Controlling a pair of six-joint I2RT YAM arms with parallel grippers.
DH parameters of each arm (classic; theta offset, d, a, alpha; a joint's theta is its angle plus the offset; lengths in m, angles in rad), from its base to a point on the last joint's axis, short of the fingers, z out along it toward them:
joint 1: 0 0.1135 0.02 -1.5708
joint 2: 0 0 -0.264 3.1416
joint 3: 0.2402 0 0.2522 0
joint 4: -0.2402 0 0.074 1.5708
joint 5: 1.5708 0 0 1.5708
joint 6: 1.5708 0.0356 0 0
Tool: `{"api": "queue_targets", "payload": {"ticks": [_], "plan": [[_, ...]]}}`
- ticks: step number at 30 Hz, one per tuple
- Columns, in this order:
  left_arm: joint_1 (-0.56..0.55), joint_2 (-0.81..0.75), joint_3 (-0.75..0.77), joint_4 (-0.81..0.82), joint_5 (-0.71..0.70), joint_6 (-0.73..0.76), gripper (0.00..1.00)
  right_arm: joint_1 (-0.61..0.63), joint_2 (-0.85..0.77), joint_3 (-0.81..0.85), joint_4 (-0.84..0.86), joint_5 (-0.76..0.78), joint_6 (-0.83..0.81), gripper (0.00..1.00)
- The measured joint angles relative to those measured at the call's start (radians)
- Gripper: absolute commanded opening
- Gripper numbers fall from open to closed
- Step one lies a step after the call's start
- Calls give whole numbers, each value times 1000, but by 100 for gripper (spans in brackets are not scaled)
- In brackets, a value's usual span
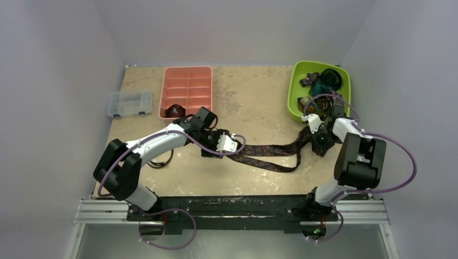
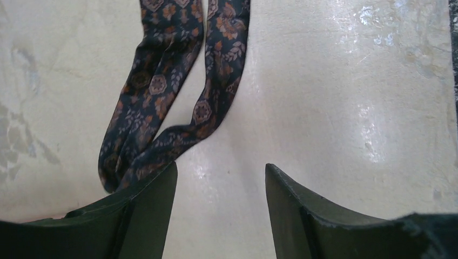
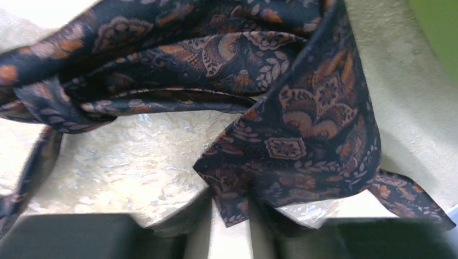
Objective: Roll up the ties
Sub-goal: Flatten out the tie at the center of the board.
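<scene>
Dark patterned tie ran as two strips from top centre of frame down to lower left. Strips met in rounded fold at lower left. Fold end sat just beside frame-left finger, edge partly hidden behind it. Left gripper at bottom, jaws spread, only tabletop between. Glossy beige table filled right half.

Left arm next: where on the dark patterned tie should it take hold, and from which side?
Probably the folded end of the dark patterned tie, from above. There the two strands meet in one narrow bend lying flat on the table, just beside the open left gripper, whose jaws straddle bare table. The right gripper appears to pinch the wide end.
</scene>
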Motion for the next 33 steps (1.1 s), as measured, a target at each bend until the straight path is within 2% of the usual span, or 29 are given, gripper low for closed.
{"api": "queue_targets", "payload": {"ticks": [1,6,8,14,19,22,25,30,33], "plan": [[-14,24,3,10,-5,8,60,2,4,-5,13,5,-4,0],[-77,152,55,66,-43,65,60,10,6,-10,16,30,-15,0],[-85,183,69,90,-59,91,57,10,-7,-9,-2,27,-26,0],[-85,251,101,76,-107,179,27,10,-145,42,-155,16,-71,0],[-81,193,40,33,-116,211,0,3,-257,115,-265,7,-94,0],[-60,88,-53,-7,-111,216,0,-13,-275,152,-333,-8,-98,0],[14,-17,-114,-82,-100,217,0,-40,-274,202,-401,-18,-97,0],[156,-118,-117,-179,-66,217,0,-80,-255,338,-463,-32,-93,0],[198,-150,-103,-229,-48,216,0,-89,-197,391,-443,-26,-86,0]]}}
